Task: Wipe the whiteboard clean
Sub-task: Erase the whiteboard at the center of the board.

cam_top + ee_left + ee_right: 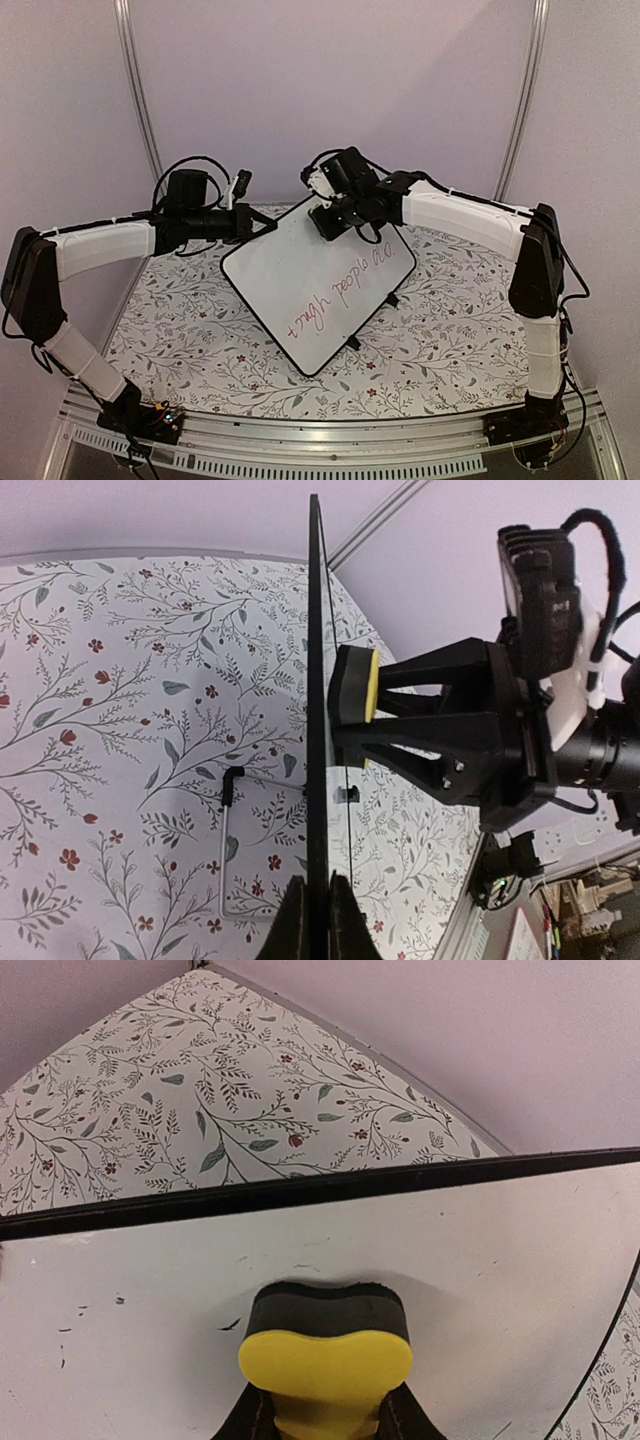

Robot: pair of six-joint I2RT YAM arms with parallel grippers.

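The left claw (318, 900) pinches the board (300, 290) at its 11 o'clock edge. The right claw (325, 1415) squeezes an eraser (325, 1345) against it. Pushing hard could twist the board loose.

Overhead rear view; both wrist views close on whiteboard (290, 285)

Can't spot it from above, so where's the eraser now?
The eraser sits in the right gripper, pressed against the whiteboard face near its far edge, right wrist view.
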